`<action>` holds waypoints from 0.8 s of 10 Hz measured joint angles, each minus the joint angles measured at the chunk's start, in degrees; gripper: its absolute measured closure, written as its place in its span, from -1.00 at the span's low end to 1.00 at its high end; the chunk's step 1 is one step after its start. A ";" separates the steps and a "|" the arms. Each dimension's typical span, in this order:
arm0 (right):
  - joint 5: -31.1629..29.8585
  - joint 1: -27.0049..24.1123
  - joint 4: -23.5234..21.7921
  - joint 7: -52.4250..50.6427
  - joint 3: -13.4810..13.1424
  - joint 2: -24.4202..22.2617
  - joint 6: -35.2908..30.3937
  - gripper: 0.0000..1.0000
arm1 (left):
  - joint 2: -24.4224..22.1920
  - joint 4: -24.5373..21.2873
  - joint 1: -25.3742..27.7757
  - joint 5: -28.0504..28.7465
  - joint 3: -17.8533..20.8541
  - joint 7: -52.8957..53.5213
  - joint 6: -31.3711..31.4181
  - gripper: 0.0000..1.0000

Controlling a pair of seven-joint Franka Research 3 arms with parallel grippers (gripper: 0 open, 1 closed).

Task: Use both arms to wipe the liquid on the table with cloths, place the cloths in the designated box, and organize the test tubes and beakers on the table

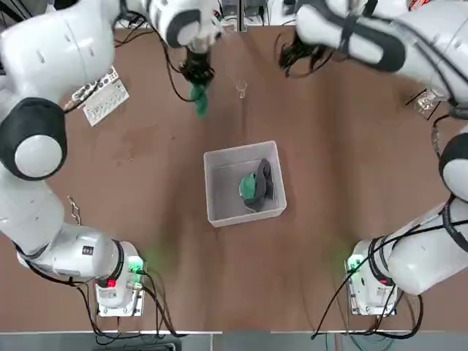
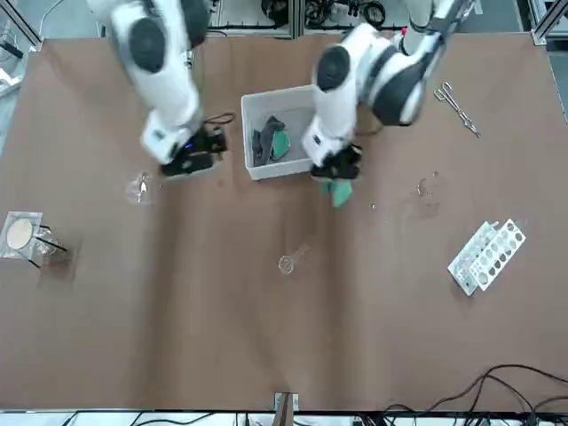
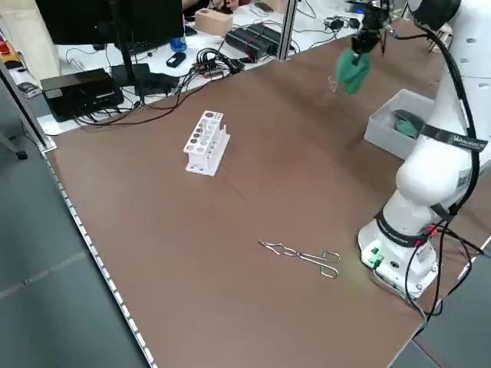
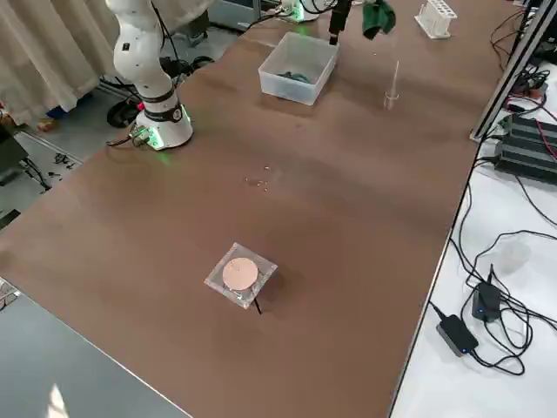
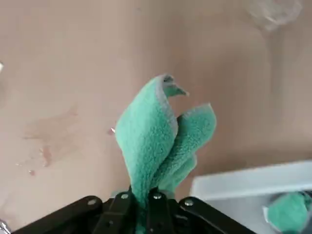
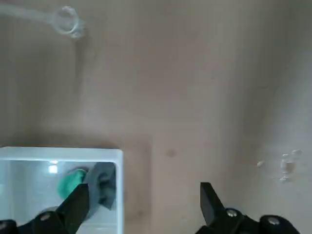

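Observation:
My left gripper hangs over the table's far side, beyond the box, shut on a bright green cloth that dangles from it above the tabletop. The translucent box sits mid-table and holds another green cloth and a dark grey one. My right gripper hovers open and empty near the box's far right corner. A clear glass tube lies beyond the box. A small puddle lies near my right gripper. Liquid spots mark the table below the held cloth.
A white test tube rack stands at the far left, and metal tongs lie near the left arm's base. A round disc on a wire stand sits far right. Small droplets dot the table on the right side.

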 joint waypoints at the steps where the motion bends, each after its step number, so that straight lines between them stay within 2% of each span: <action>1: -0.01 3.61 -3.33 4.25 0.01 0.07 4.71 -1.00 | -0.21 -0.38 0.03 -2.02 3.80 0.40 0.01 0.85; 3: -0.25 11.53 -10.84 13.65 -0.01 0.20 14.71 -1.00 | 0.00 -3.18 0.11 -7.12 11.83 3.58 1.97 0.85; 4: -1.08 15.41 -13.87 18.40 0.00 0.65 17.73 -1.00 | 0.22 -5.70 0.28 -8.57 14.37 6.34 3.87 0.85; 6: -7.70 20.32 -15.72 27.33 -0.07 3.36 19.14 -1.00 | 1.23 -12.23 0.12 -9.01 15.35 7.13 9.05 0.85; 8: -13.21 21.84 -15.85 32.99 -0.18 6.32 19.16 -1.00 | 3.14 -17.11 -0.44 -9.04 15.33 6.72 14.82 0.85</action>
